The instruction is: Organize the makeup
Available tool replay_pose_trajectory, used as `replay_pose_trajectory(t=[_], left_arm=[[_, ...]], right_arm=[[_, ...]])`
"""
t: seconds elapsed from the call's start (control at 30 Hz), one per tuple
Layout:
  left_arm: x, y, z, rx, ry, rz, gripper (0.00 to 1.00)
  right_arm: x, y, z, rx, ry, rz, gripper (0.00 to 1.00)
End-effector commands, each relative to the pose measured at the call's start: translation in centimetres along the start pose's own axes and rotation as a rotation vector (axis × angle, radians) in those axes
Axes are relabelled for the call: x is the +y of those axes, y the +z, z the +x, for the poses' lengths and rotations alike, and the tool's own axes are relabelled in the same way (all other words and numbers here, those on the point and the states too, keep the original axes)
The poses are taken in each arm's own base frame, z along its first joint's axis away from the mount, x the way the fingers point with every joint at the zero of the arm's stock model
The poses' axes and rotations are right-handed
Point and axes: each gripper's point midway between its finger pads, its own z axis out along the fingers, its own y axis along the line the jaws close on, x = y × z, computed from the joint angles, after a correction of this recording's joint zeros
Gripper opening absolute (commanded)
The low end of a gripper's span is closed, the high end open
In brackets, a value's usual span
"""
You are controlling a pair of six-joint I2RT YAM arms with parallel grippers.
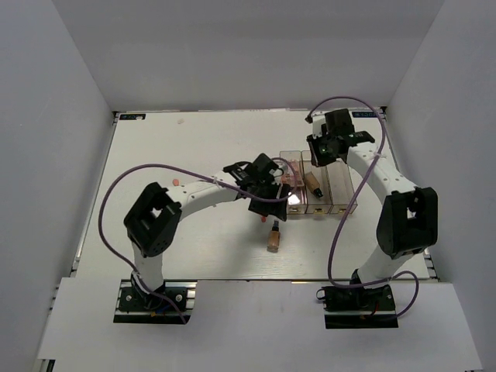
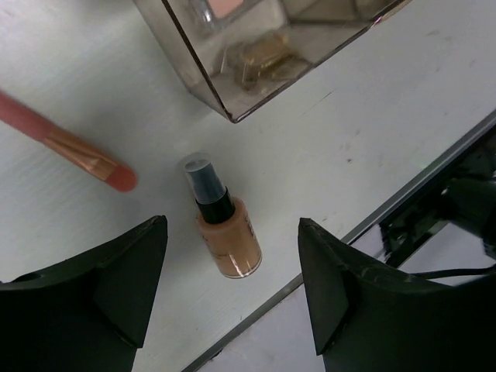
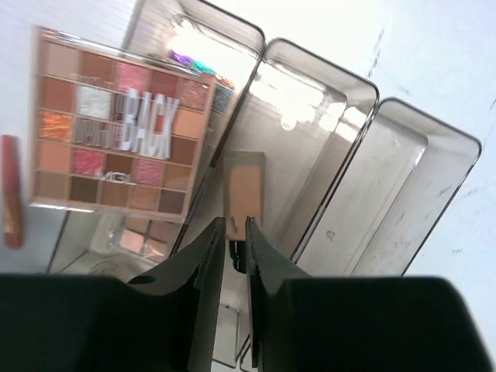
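Observation:
A beige bottle with a black cap [image 2: 227, 236] lies on the white table, also in the top view [image 1: 273, 239]. My left gripper [image 2: 232, 226] hovers over it, open and empty, a finger on each side. A thin pink stick [image 2: 66, 145] lies to its left. A second beige bottle [image 3: 245, 188] lies in the middle compartment of the clear box [image 1: 341, 190]. My right gripper [image 3: 235, 226] hangs above that bottle, shut and empty. A multicolour eyeshadow palette [image 3: 122, 126] rests tilted on the left compartment, with other palettes under it. The pink stick [image 3: 10, 190] lies beside the box.
The right compartment of the box [image 3: 403, 186] holds nothing. A corner of the box [image 2: 232, 116] is just beyond the bottle on the table. The table's front edge [image 2: 403, 194] runs close behind my left gripper. Two small pink dots [image 1: 177, 182] lie on the left of the table.

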Motion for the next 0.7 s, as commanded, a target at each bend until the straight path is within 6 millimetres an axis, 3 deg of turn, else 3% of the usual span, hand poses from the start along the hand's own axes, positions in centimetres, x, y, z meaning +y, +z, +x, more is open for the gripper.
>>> replay_pose_trajectory(t=[0.0, 0.13, 0.17, 0.47, 0.67], left_arm=[[-0.2, 0.1, 1.7, 0.089, 0.046, -0.061, 0.78], [0.0, 1.3, 3.2, 0.149, 0.034, -0.140, 0.78], [-0.1, 1.3, 3.5, 0.158, 0.035, -0.149, 0.78], [0.1, 3.2, 6.6, 0.241, 0.004, -0.277, 0.72], [0.8, 4.0, 7.5, 0.254, -0.005, -0.362, 0.65]], right_arm=[[0.6, -2.6, -2.9, -0.136, -0.038, -0.077, 0.22], [0.0, -3.6, -4.2, -0.210, 0.019, -0.072, 0.46], [-0.1, -3.7, -4.4, -0.216, 0.031, -0.071, 0.48], [-2.6, -4.0, -4.7, -0.238, 0.151, -0.057, 0.50], [-2.5, -4.6, -4.2, -0.247, 0.194, -0.089, 0.50]])
